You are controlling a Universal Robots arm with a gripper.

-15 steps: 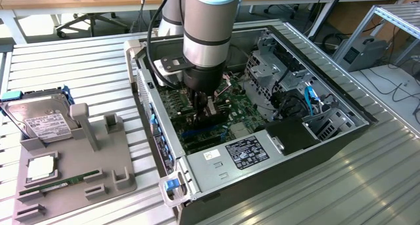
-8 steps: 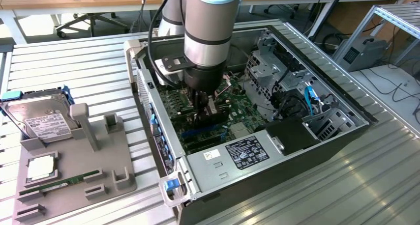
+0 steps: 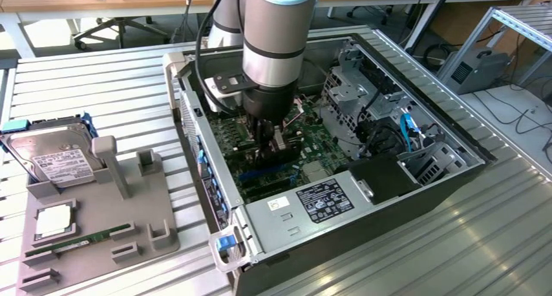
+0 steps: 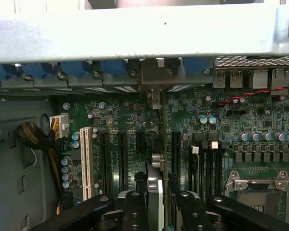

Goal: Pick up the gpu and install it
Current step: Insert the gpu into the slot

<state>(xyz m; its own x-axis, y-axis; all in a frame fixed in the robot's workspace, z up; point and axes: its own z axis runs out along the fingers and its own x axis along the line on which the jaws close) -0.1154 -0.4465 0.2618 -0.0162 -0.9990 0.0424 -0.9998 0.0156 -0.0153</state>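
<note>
Reaching straight down into the open computer case (image 3: 448, 137), my arm hangs vertical in the exterior view, its gripper (image 3: 269, 141) low over the motherboard (image 3: 324, 147); the arm hides most of the card. On the wrist view, the fingers (image 4: 135, 209) pinch the gpu (image 4: 156, 159) edge-on, upright above the slots, its bracket toward the case's rear wall.

slatted table (image 3: 103, 83): computer case (image 3: 285, 231), holder tray (image 3: 95, 244)
</note>
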